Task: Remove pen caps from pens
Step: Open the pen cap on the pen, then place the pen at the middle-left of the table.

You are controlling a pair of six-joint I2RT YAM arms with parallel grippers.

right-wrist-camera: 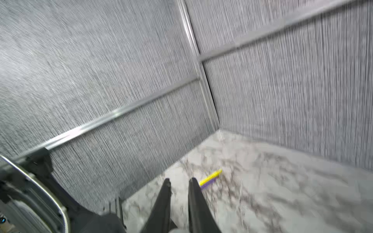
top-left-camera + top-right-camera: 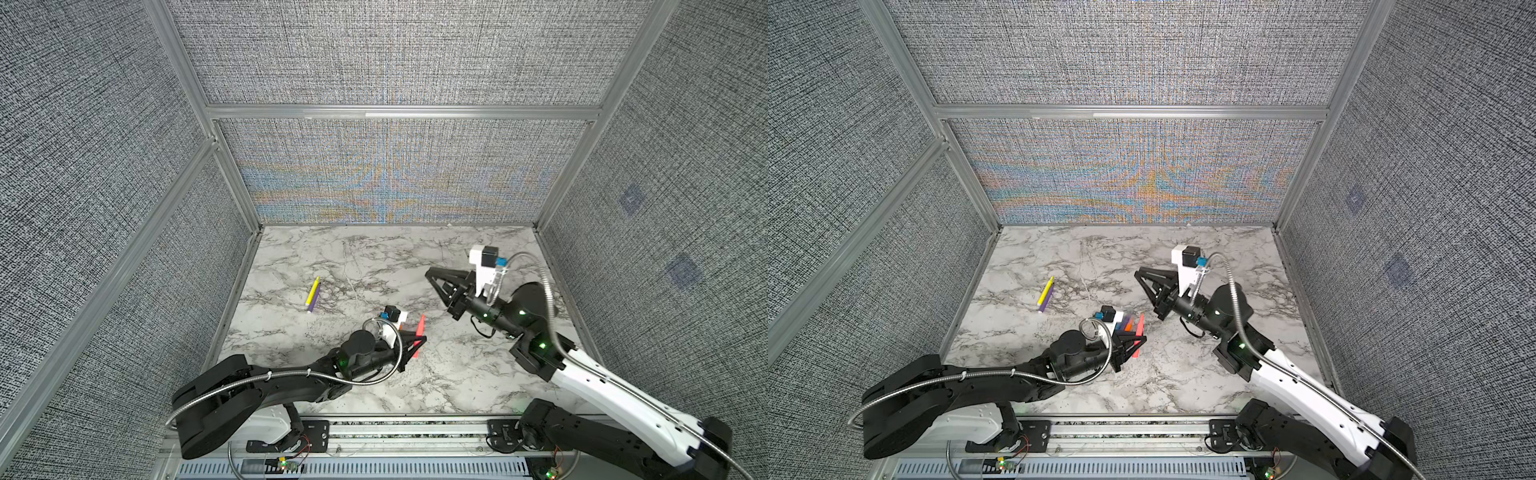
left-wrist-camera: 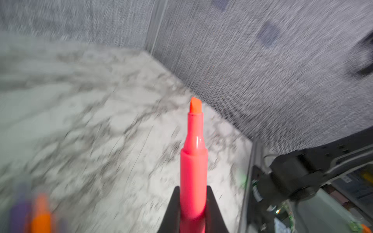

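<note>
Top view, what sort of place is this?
Probably a robot test cell: grey fabric panels in aluminium frames enclose a marble-look tabletop, with left arm and right arm mounted at its front.

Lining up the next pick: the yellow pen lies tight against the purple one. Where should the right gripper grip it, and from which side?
Probably from straight above, at the far end of the yellow pen, which sticks out past the purple pen; there both flanks look free. The right gripper, now slightly open, must open wider first, jaws across the barrel.

left tool clamps pink pen, chisel tip bare
</note>
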